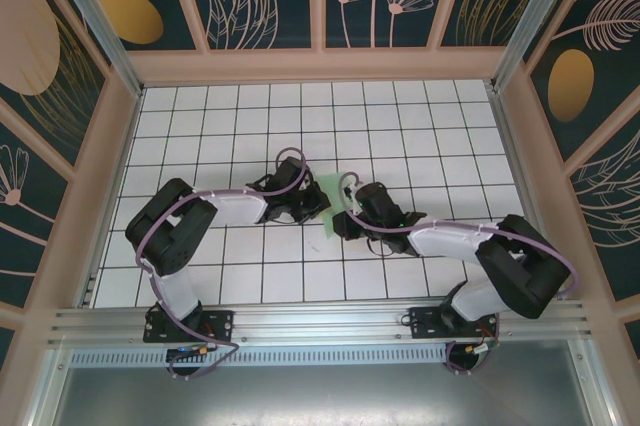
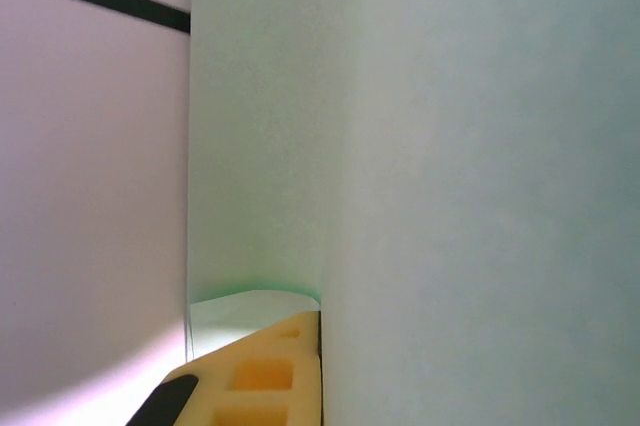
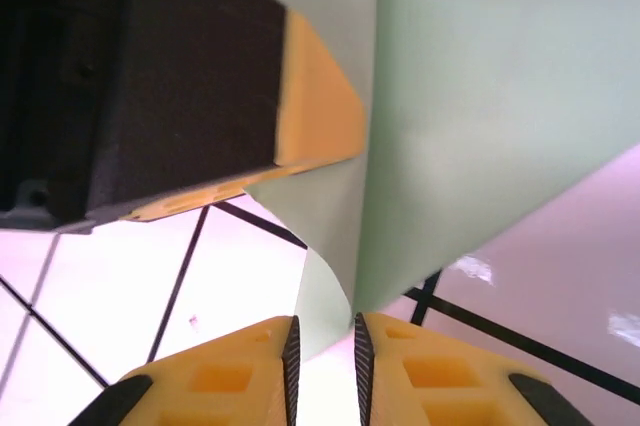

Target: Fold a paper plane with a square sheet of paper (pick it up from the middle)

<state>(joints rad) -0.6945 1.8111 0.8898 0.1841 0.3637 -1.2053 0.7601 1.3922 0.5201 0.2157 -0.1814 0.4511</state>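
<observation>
1. The sheet of paper [image 1: 333,208] is pale green and plain, bent along a straight crease into two panels.
2. It sits near the middle of the white tiled surface [image 1: 400,126], between the two hands.
3. The left hand [image 1: 312,204], at the paper's 9 o'clock, is clenched on it, one yellow finger [image 2: 260,376] against the sheet.
4. The right hand [image 3: 325,331] is at 4 o'clock, fingers a sliver apart, with the paper's lower corner at the gap. I cannot tell whether they pinch it.

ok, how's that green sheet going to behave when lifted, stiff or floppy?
Likely floppy: the square sheet of paper curls just above the right gripper. Probably very light, since it looks so thin. It may crumple rather than slide if pushed.
</observation>
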